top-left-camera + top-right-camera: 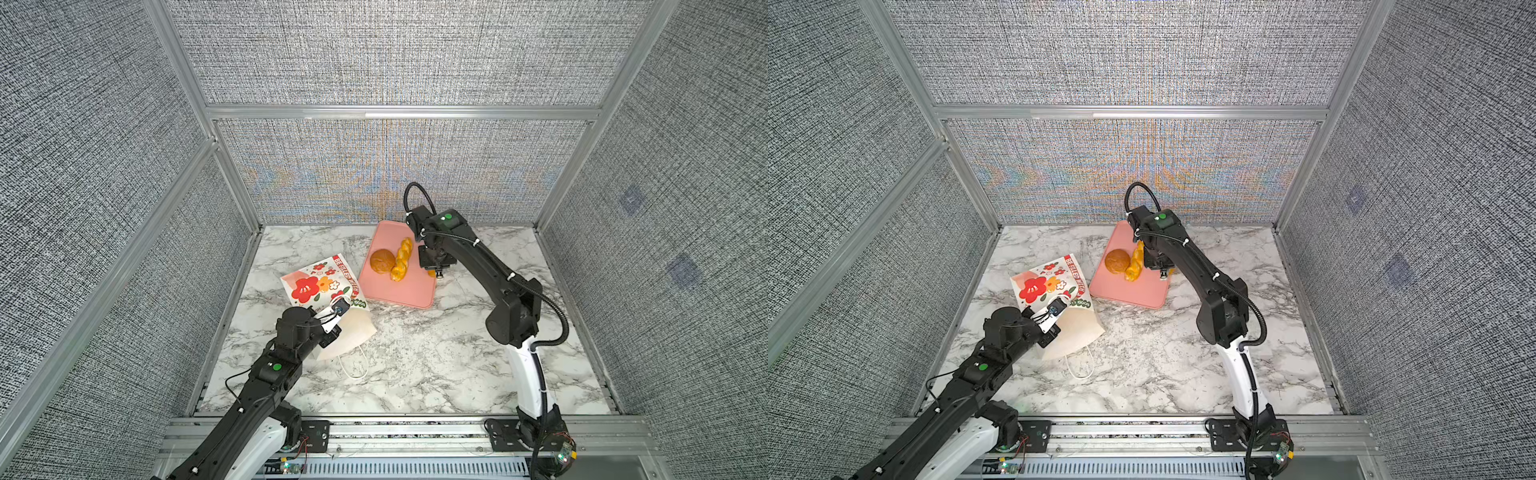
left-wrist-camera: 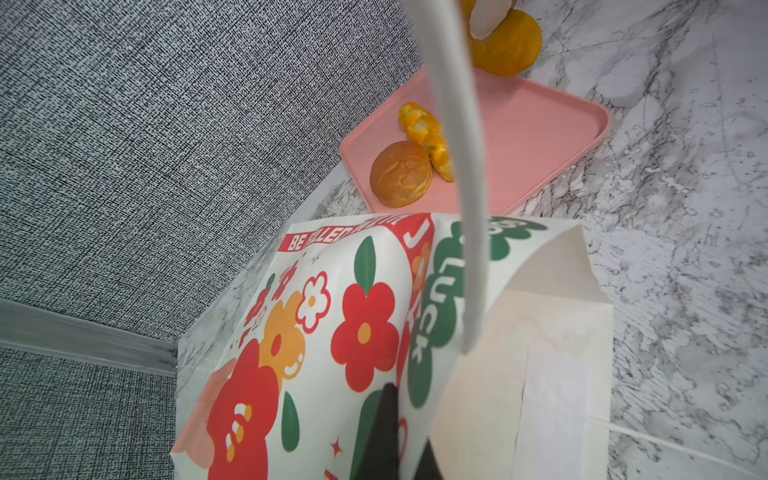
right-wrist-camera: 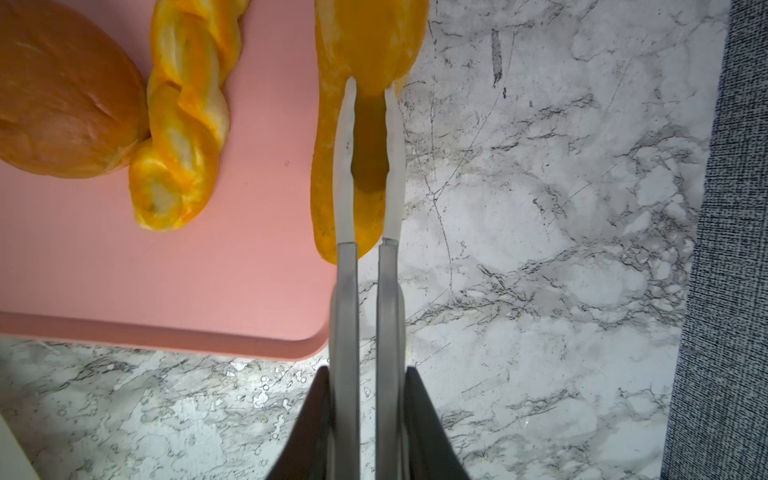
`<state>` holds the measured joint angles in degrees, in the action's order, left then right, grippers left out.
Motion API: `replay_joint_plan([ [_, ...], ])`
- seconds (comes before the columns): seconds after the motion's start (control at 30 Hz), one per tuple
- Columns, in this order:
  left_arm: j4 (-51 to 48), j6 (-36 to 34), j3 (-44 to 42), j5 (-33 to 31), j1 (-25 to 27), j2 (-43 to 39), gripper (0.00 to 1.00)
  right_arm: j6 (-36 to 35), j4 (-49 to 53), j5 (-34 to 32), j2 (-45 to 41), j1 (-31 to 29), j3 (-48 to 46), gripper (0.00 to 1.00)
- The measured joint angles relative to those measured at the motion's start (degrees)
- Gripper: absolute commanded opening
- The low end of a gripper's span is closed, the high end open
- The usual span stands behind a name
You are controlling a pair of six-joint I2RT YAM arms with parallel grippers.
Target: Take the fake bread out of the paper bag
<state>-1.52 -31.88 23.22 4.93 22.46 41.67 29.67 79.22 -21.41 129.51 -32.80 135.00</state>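
- right gripper (image 3: 370, 85) is clenched on the long loaf (image 3: 365, 37), fingers running along it, at the pink tray (image 3: 249, 291) edge, partly over the marble table (image 3: 540, 249).
- how will it handle?
- i'd say light, glossy, squashy, so i'd pinch mid-length, gently.
- where's the rest?
- round bun (image 3: 62, 91) and twisted stick (image 3: 187, 124) are on the tray. the paper bag (image 1: 316, 282) lies right beside the tray, left gripper (image 2: 405, 415) pinched on its rim.

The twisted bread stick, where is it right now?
In a top view the twisted bread stick lies on the pink tray, just right of the round bun, touching it.
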Motion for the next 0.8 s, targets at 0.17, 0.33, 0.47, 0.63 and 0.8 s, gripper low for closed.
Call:
replay_joint_plan([
  [0.17,0.0,0.0,0.0,0.0,0.0,0.0,0.0,0.8,1.5,0.8,3.4,0.0,2.4,0.0],
  [0.33,0.0,0.1,0.0,0.0,0.0,0.0,0.0,1.7,2.8,0.9,8.1,-0.1,8.2,0.0],
  [0.47,0.0,0.2,0.0,0.1,0.0,0.0,0.0,2.1,2.8,-0.2,10.1,-0.9,9.3,0.0],
  [0.63,0.0,0.4,0.0,0.1,0.0,0.0,0.0,2.8,2.5,-1.5,10.9,-1.7,9.0,0.0],
  [0.8,0.0,0.4,0.0,0.2,0.1,0.2,0.0,3.2,0.3,-1.1,9.5,-2.1,6.4,0.14],
])
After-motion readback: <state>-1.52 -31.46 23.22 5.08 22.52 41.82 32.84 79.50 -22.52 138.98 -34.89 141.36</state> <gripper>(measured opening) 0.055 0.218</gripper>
